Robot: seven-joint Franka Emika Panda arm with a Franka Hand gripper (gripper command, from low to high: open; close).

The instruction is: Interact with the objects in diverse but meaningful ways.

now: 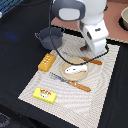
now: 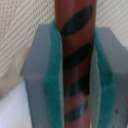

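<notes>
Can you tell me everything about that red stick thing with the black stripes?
It is a toy sausage, red-brown, round and long, with dark slanted stripes like grill marks. It looks smooth, like plastic. In the wrist view it stands lengthwise between the two green pads of the grey tool, which press on both its sides, so the tool is holding it. Its ends run out of that picture. In the exterior view the arm hides most of it, so I cannot tell whether it touches the cloth.

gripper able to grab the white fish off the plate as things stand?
Probably not yet. The gripper is shut on the red-brown sausage, so its pads are occupied. The white fish lies uncovered on the tan plate with nothing over it; once the sausage is dropped, access looks free.
</notes>
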